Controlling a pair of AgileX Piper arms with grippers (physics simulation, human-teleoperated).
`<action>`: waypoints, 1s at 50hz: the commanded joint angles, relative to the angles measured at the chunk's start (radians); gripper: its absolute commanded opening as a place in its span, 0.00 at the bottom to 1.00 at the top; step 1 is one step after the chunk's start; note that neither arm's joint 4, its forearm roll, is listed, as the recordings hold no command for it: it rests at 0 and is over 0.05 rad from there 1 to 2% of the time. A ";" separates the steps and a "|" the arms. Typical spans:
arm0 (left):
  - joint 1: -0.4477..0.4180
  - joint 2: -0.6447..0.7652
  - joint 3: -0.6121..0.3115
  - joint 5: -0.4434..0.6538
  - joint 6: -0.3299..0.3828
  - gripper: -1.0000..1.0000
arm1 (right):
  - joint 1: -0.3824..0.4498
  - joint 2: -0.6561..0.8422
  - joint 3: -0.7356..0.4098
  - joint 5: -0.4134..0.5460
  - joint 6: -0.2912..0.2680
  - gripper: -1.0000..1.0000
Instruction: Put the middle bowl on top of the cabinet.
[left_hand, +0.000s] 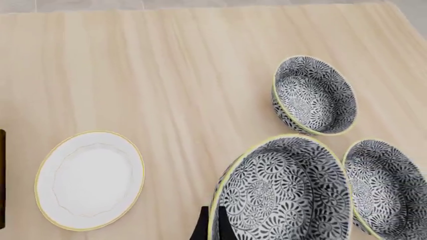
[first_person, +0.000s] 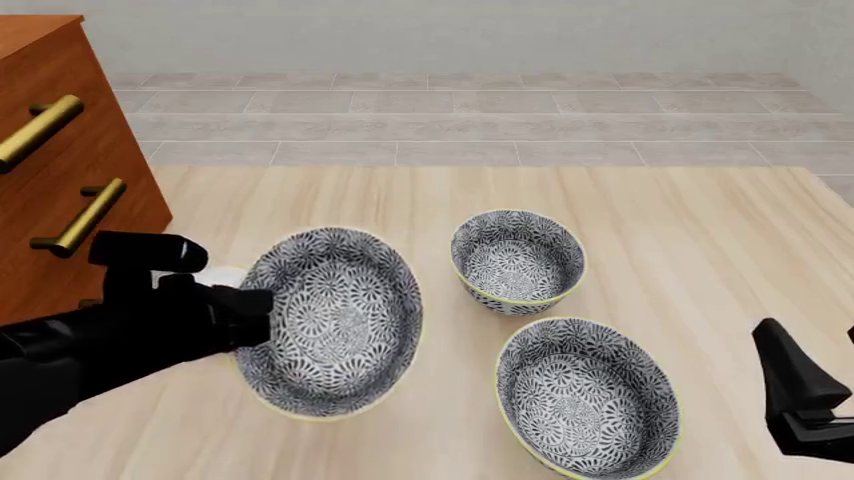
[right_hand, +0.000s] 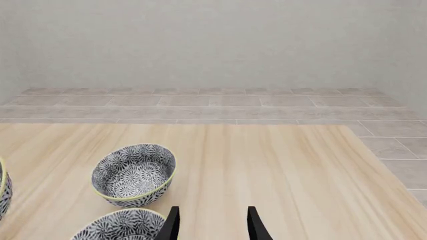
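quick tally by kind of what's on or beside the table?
Patterned bowls: 3 — one held by the left gripper at, one at, one at
White plate: 1
Cabinet: 1
Total: 5

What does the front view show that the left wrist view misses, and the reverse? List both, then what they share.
Only the front view shows the cabinet with its brass handles, the left gripper holding the leftmost bowl tilted off the table, and the right gripper idle at the right edge.
Only the left wrist view shows the white dish fully.
Both show all three patterned bowls and the wooden table.
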 joint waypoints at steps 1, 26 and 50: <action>0.024 -0.081 -0.062 0.099 0.017 0.00 | 0.000 -0.005 0.000 0.005 -0.002 1.00; 0.088 -0.182 -0.224 0.266 0.062 0.00 | -0.005 0.006 0.000 -0.012 0.000 1.00; 0.204 -0.173 -0.389 0.330 0.122 0.00 | -0.007 -0.011 0.000 0.006 -0.002 1.00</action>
